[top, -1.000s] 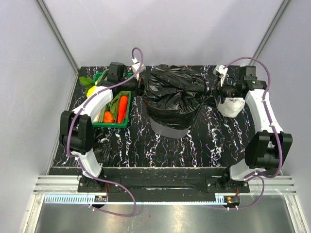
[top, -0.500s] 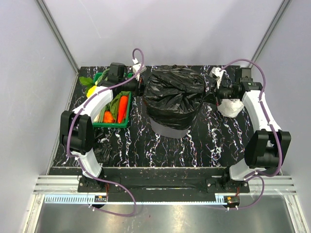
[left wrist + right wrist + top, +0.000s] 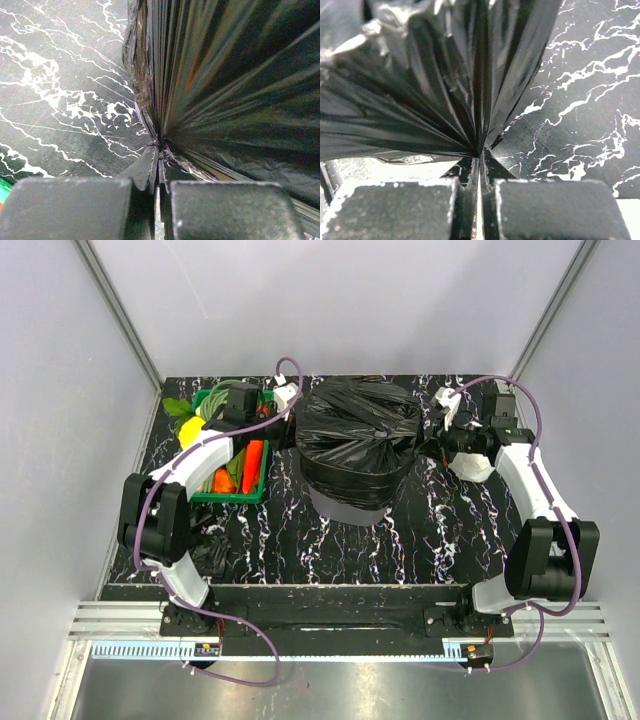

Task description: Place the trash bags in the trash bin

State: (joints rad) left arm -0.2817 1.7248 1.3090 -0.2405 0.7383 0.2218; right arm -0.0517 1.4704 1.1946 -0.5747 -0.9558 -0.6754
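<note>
In the middle of the top view, a large trash bag is sitting in the mouth of the trash bin, bulging over its rim and hiding all but the grey base. The left gripper is pinching the film on the bag's left side. In the left wrist view its jaws are pressed nearly together on a fan of taut black pleats. The right gripper is gripping the opposite side in the same way, its fingers closed on a bunched fold.

A small trash bag is lying crumpled at the lower left of the table, a black marble-patterned surface with white veins that is catching glare in both wrist views. A green crate with a carrot inside is standing left of the bin, and a white bundle is lying at the right, under the right arm. Pale lilac walls are enclosing the table on three sides, with metal rails running up the corners.
</note>
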